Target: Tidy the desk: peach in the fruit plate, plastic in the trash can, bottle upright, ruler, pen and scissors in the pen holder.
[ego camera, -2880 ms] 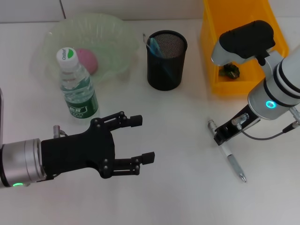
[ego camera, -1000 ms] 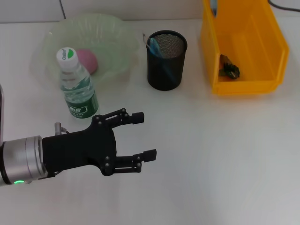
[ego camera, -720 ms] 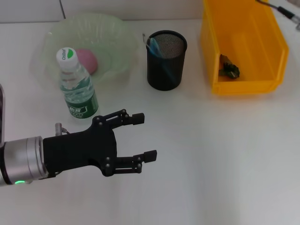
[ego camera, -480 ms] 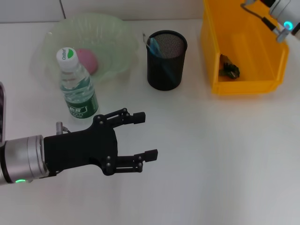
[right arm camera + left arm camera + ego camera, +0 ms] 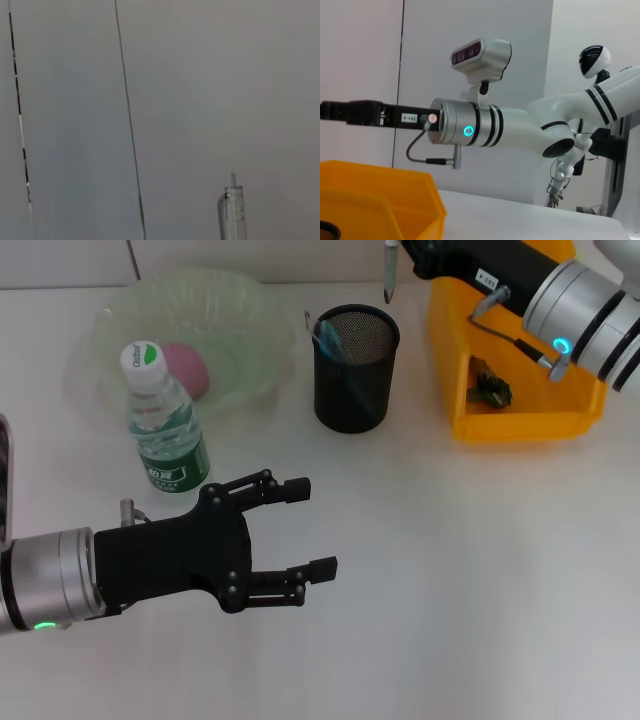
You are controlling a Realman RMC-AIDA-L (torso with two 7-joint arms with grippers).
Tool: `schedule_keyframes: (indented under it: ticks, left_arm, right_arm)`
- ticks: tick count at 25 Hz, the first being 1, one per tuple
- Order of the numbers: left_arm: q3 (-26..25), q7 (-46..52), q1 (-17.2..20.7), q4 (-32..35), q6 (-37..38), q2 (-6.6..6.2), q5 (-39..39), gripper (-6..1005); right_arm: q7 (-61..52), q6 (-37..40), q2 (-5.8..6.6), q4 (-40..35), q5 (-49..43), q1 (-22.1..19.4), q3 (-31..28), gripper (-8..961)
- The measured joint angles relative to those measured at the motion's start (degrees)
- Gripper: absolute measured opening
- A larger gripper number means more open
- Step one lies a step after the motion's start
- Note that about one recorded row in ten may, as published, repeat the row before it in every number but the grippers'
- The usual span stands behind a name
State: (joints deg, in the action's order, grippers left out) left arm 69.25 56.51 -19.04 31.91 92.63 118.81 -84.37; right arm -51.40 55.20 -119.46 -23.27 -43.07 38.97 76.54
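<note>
White table [image 5: 450, 590] carries the work. Right tool [image 5: 408, 252] is clamped on the pen [image 5: 389, 270], held vertical, tip down, just beyond the pen holder [image 5: 356, 368] rim. Step in hand: pen into holder. Next move: shift the tip over the opening, lower, release. Left tool [image 5: 305, 530] hovers parked, fingers apart.

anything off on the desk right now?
Nothing stands out. The bottle stands upright, the peach sits in the fruit plate, and plastic lies in the yellow bin. The right gripper holds the pen tip-down above the pen holder; the left gripper hovers open.
</note>
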Motion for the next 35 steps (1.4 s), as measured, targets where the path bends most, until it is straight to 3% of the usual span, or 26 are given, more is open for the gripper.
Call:
schedule_keyframes:
  ticks: [15, 22, 26, 30, 33, 35]
  left_arm:
    - [0.0, -0.6, 0.1, 0.0, 0.1, 0.02, -0.1, 864]
    - [0.0, -0.7, 0.7, 0.0, 0.1, 0.01, -0.1, 864]
    - [0.0, -0.7, 0.7, 0.0, 0.6, -0.07, 0.0, 864]
    - [-0.4, -0.4, 0.7, 0.0, 1.4, -0.18, 0.1, 865]
    - [-0.5, -0.3, 0.8, 0.0, 1.7, -0.28, 0.1, 866]
    - [-0.5, -0.3, 0.8, 0.0, 1.6, -0.39, -0.1, 866]
  right_arm:
    - [4.5, -0.1, -0.22, 3.6, -1.2, 1.6, 2.5, 119]
    - [4.2, 0.2, -0.34, 3.1, -1.0, 0.1, 2.8, 305]
    - [1.1, 6.5, -0.12, -3.4, -1.0, -5.7, 2.4, 365]
    - [-15.5, 11.1, 1.56, -20.3, -6.6, -17.4, 2.5, 451]
    - [-26.8, 21.4, 2.90, -28.5, -21.7, -22.5, -1.8, 521]
    - [-29.1, 31.2, 3.18, -29.7, -33.4, -23.7, -7.0, 568]
